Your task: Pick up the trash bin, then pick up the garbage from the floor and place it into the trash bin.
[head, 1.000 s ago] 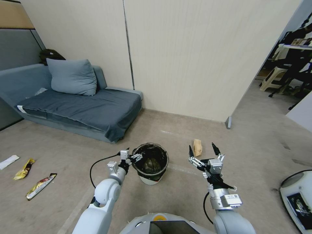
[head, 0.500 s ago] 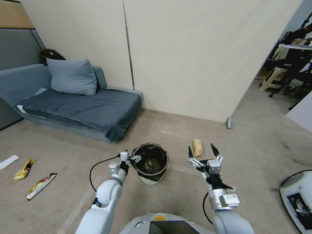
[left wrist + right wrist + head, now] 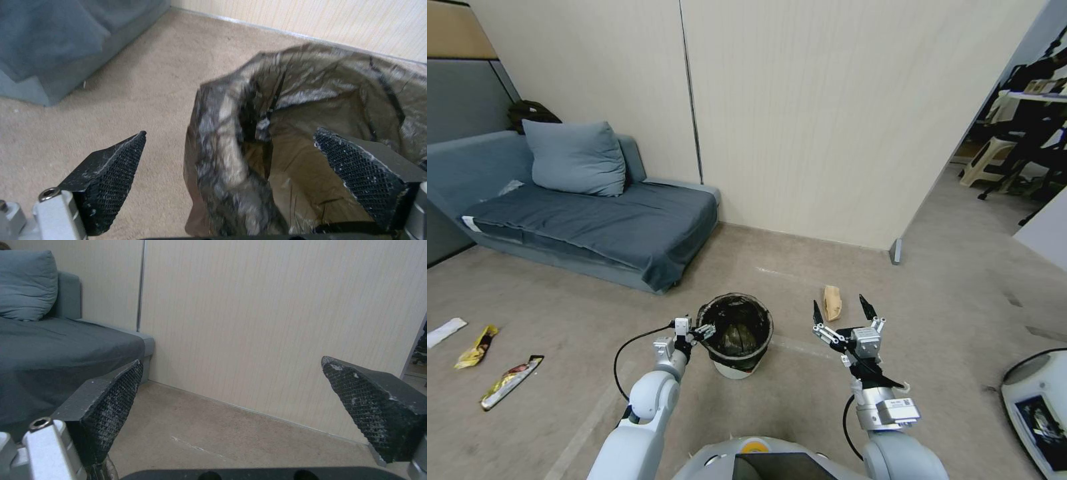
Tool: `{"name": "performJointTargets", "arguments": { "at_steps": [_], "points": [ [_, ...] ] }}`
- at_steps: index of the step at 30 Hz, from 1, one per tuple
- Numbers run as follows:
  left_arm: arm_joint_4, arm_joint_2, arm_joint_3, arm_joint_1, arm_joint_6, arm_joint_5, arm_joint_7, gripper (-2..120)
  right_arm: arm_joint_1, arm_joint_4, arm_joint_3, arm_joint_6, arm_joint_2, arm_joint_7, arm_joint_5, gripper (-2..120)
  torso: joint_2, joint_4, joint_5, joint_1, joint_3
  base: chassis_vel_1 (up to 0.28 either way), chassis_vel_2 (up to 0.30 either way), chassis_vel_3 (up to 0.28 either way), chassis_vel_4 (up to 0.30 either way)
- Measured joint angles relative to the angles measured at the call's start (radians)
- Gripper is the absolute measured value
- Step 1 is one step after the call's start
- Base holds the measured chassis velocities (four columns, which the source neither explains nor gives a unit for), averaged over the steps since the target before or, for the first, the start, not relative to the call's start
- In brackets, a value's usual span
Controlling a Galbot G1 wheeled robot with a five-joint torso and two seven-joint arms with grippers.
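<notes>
We note the trash bin [image 3: 735, 335] standing upright on the beige floor [image 3: 947, 320], in front of us and a little left of centre, short of the pale wall panel [image 3: 827, 120]. Its black liner [image 3: 276, 110] is folded over the rim, and the white body shows below.

Left gripper [image 3: 704, 331] sits at the bin's left rim. In the left wrist view its fingers [image 3: 111, 180] are spread wide, one outside the liner over the carpet, the other inside the bin mouth, so the rim lies between them. We cannot tell whether either pad touches the plastic; no pinch is seen.

Right gripper [image 3: 840, 312] is held above the floor to the right of the bin, apart from it, fingers [image 3: 111, 396] splayed with nothing between them. Its wrist camera looks toward the wall and the grey sofa [image 3: 594, 227].

Garbage seen on the floor:
- brown paper piece [image 3: 832, 301] just beyond the right gripper, to the right of the bin
- yellow snack packet [image 3: 476, 347] far to the left
- a longer yellow-and-dark wrapper [image 3: 510, 381] near it, closer to us
- white paper scrap [image 3: 446, 331] at the left edge

All four lie well apart from the bin. A blue-grey cushion [image 3: 575, 158] rests on the sofa. A white rounded unit [image 3: 1037, 407] shows at the right edge
</notes>
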State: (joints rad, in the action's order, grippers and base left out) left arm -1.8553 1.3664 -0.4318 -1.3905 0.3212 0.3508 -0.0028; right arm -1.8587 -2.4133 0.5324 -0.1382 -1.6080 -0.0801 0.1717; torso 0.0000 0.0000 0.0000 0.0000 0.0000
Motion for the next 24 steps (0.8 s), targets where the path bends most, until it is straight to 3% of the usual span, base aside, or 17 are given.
{"name": "performJointTargets", "arguments": {
  "at_steps": [14, 22, 24],
  "points": [
    [0.062, 0.026, 0.004, 0.011, 0.001, -0.004, 0.004, 93, -0.001, 0.002, 0.0, -0.009, 0.0, -0.004, 0.002, 100, 0.0, 0.0003, 0.0009, 0.0, 0.0, 0.0, 0.0, 0.0, 0.0],
    [0.076, 0.038, 0.01, 0.011, 0.0, -0.008, 0.004, 70, -0.001, 0.002, 0.0, -0.01, 0.0, -0.004, 0.002, 100, 0.0, 0.0002, 0.0005, 0.0, 0.0, 0.0, 0.0, 0.0, 0.0],
    [0.076, 0.041, 0.012, 0.004, 0.0, -0.01, 0.001, 59, -0.002, 0.002, 0.001, -0.01, 0.0, -0.004, 0.002, 100, 0.0, 0.0001, 0.0005, 0.0, 0.0, 0.0, 0.0, 0.0, 0.0]
  ]
}}
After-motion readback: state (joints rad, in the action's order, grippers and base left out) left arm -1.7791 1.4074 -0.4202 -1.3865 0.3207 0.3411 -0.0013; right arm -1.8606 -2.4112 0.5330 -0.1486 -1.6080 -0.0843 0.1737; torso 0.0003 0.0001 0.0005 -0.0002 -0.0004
